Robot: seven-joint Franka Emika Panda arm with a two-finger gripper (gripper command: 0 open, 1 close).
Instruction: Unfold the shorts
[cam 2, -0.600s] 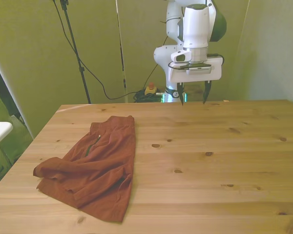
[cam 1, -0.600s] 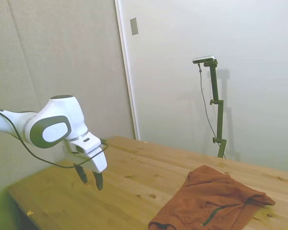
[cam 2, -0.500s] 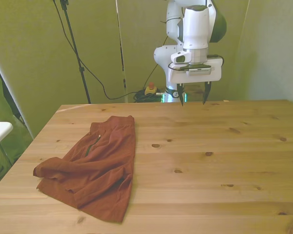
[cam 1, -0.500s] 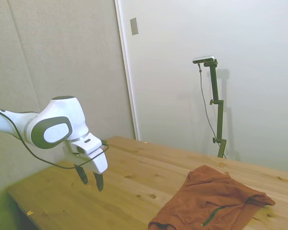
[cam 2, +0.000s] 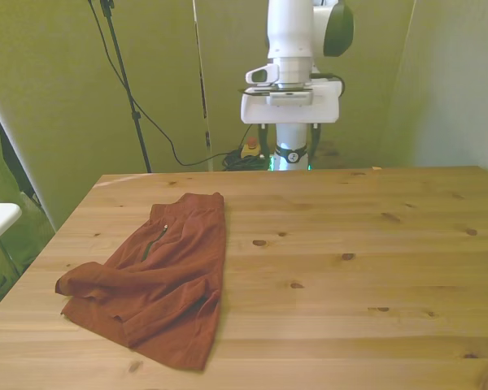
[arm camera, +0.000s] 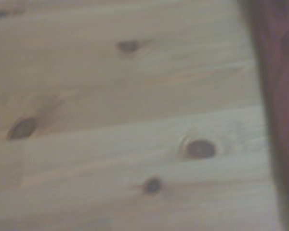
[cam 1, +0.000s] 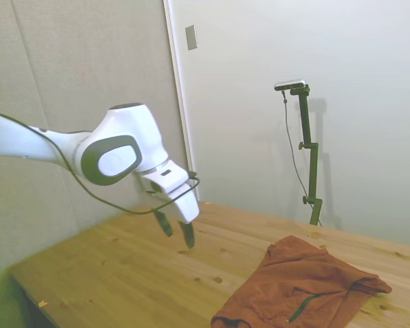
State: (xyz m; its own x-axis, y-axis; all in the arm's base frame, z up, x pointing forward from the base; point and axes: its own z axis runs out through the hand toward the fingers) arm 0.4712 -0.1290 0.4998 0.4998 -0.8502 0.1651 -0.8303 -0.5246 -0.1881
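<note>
Hanging high over the wooden table [cam 2: 374, 268], my claw [cam 1: 177, 229] is fully open and holds nothing, because the orange shorts [cam 2: 159, 272] lie folded well apart from it, down low, and I must reach them first.

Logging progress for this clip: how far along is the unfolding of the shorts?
Nothing looks done: the shorts lie folded and bunched on the table. In hand: the pincer hangs open and empty above bare wood, apart from the fabric. Left: reaching the shorts, gripping an edge and spreading them flat.
</note>
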